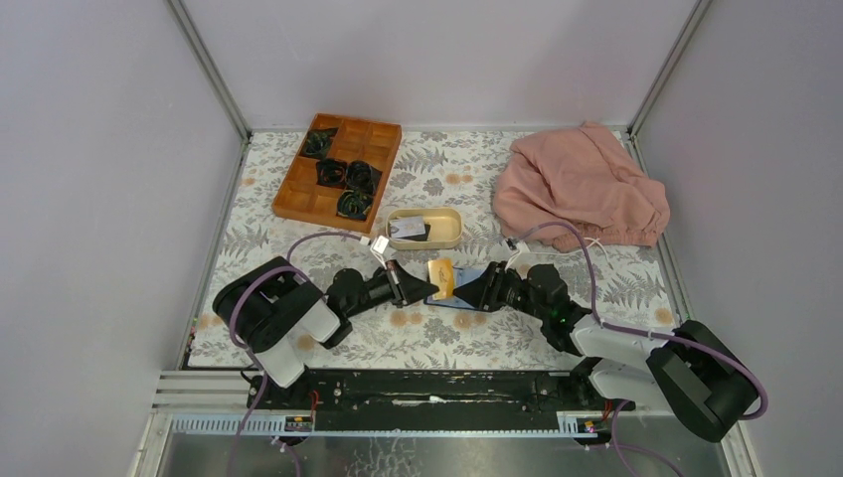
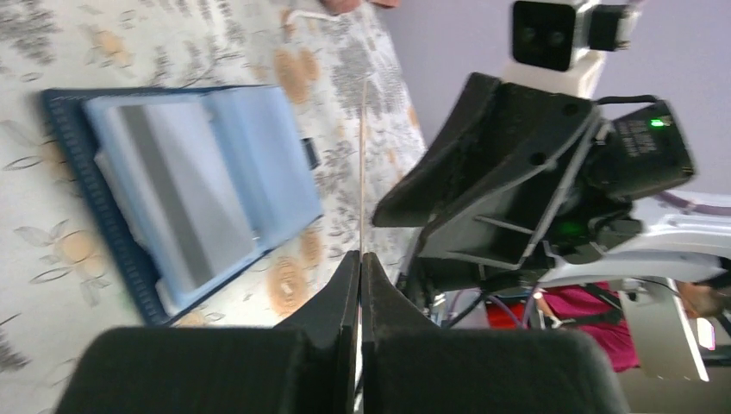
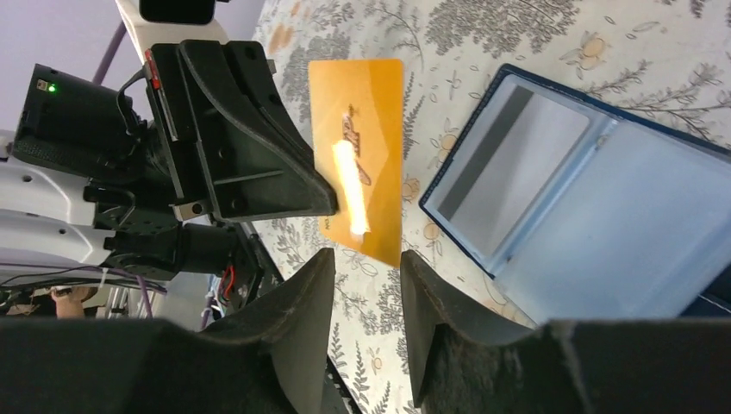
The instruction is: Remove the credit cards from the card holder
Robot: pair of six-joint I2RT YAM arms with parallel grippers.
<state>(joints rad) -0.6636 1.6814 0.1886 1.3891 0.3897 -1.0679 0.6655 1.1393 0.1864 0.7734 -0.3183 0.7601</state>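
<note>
An orange credit card (image 3: pixel 362 172) stands on edge above the table, and my left gripper (image 2: pixel 360 259) is shut on it. In the left wrist view that card (image 2: pixel 363 155) shows only as a thin line running up from the closed fingertips. My right gripper (image 3: pixel 368 259) is open just short of the card's near corner, with nothing between its fingers. The navy card holder (image 3: pixel 586 198) lies open and flat on the table to the right of the card, with a grey card (image 3: pixel 509 172) in its pale blue pocket. From above, both grippers meet at the orange card (image 1: pixel 441 276).
A beige oval dish (image 1: pixel 445 238) behind the grippers holds a white card and a black card. A wooden compartment tray (image 1: pixel 298 194) with dark coiled items sits at the back left. A pink cloth (image 1: pixel 582 184) lies at the back right. Walls enclose the patterned mat.
</note>
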